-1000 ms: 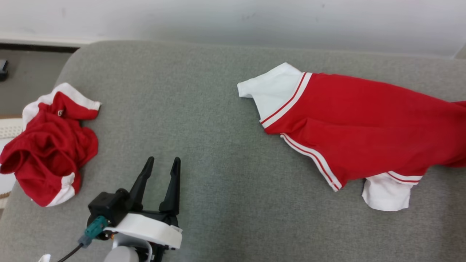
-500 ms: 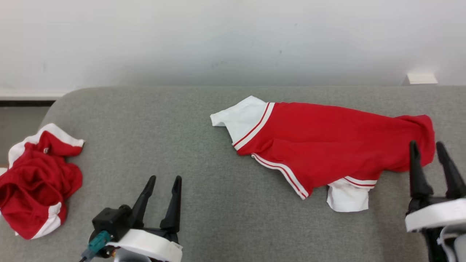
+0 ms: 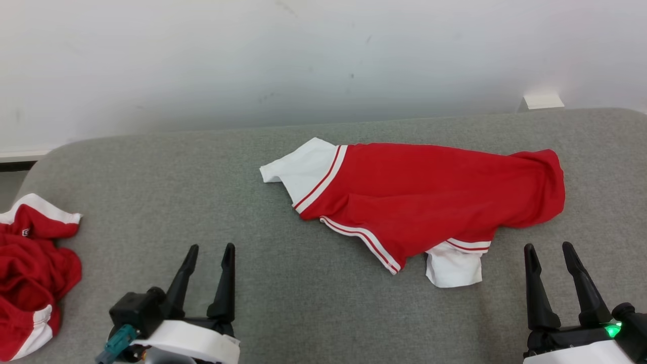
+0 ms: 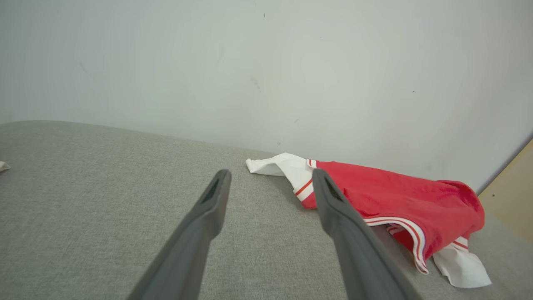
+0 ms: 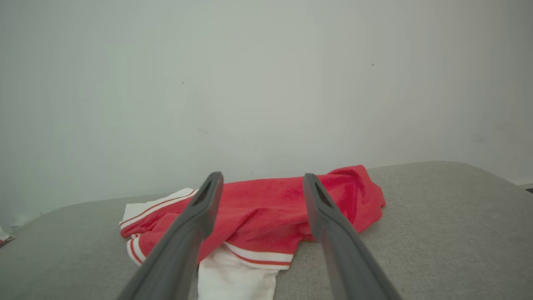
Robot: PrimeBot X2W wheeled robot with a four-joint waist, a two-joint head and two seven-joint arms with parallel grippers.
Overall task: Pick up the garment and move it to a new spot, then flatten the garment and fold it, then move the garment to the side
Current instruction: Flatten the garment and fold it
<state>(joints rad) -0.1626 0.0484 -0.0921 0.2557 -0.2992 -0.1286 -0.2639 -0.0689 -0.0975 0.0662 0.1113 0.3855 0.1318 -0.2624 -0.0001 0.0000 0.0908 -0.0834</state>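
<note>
The garment (image 3: 429, 197) is a red top with white, red-striped sleeves, lying loosely spread and rumpled on the grey cushion (image 3: 303, 313), right of centre. My left gripper (image 3: 212, 247) hovers open at the lower left, well clear of the garment. At the lower right my right gripper (image 3: 548, 246) is open too, just in front of the garment's right end and not touching it. In the left wrist view the garment (image 4: 395, 204) lies ahead to the right of the open left gripper (image 4: 271, 173). The right wrist view has the garment (image 5: 266, 208) straight ahead beyond the open right gripper (image 5: 262, 176).
A second red and white garment (image 3: 30, 263) lies crumpled at the cushion's left edge. A pale wall (image 3: 303, 60) runs right behind the cushion. A small white block (image 3: 543, 101) sits at the back right. Bare cushion lies between the two garments.
The head camera has tilted up and turned right, so both garments sit further left in the picture. The right gripper has come into view at the lower right. Both garments lie as before.
</note>
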